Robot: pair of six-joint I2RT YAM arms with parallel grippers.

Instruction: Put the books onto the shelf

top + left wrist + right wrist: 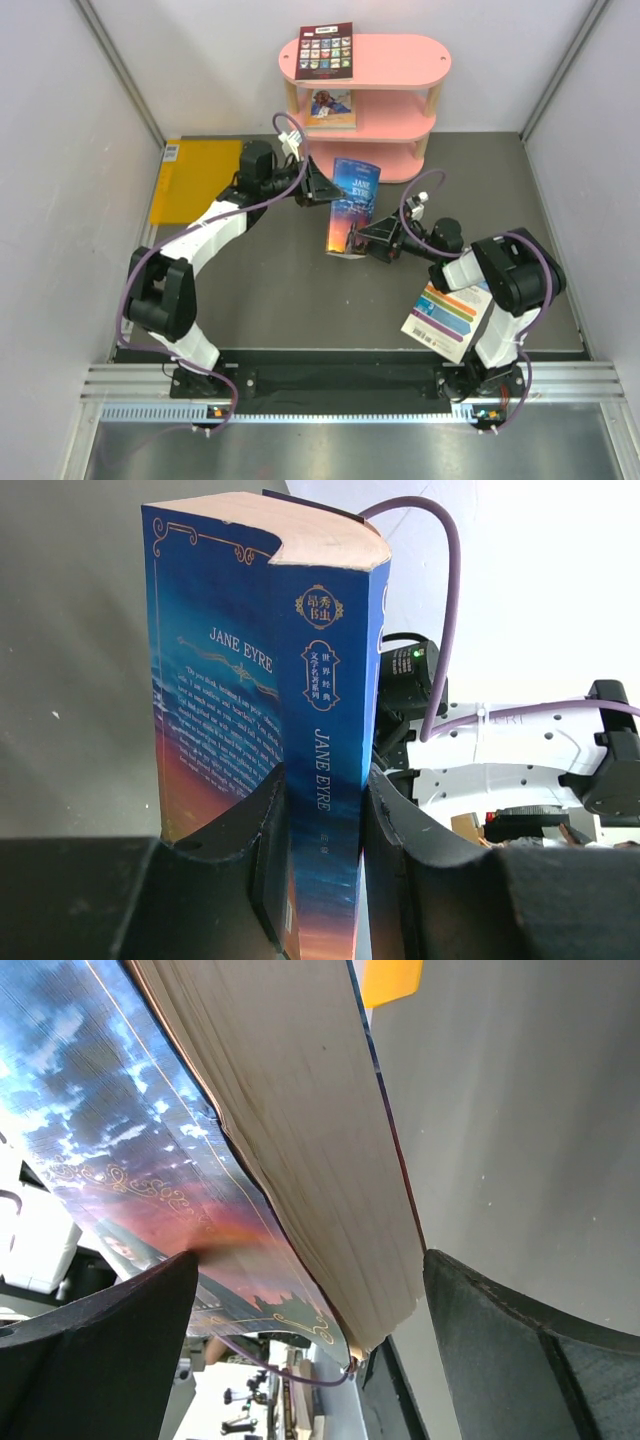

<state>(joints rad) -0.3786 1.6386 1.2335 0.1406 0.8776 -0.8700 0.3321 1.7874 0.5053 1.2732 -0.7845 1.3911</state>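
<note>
1. Blue sunset book [352, 205] [320, 730] [300, 1140] is held off the shelf [400, 65], above the middle of the dark surface [280, 290] and just in front of the pink unit. The overhead view does not show whether its lower end touches the surface.
2. Left end effector [318, 185] [325, 780] is clenched on this book at the spine, with one finger on each cover. In the left wrist view the fingers and the frame edge cut off the book's lower part.
3. Right end effector [365, 240] [310, 1260] is released, its jaws spread wide with the book's page edge between them. In the right wrist view one finger [130, 1330] lies at the cover, but contact is unclear. The other finger is right by the pages.
4. Shelf, top tier: the dark red picture-grid book [325, 50] lies flat at the left end.
5. Shelf, middle tier: a second book [330, 108] sits at the left side. The top board covers its far part, and its cover design is hard to make out.
6. Shelf, bottom tier: the left portion is hidden behind the held book and the left arm, so its contents cannot be told.
7. White colour-striped book [450, 315] lies near the right arm's base, partly covered by that arm.
8. Yellow-orange rectangle [195, 180] lies flat at the far left, with its right edge hidden by the left arm.
</note>
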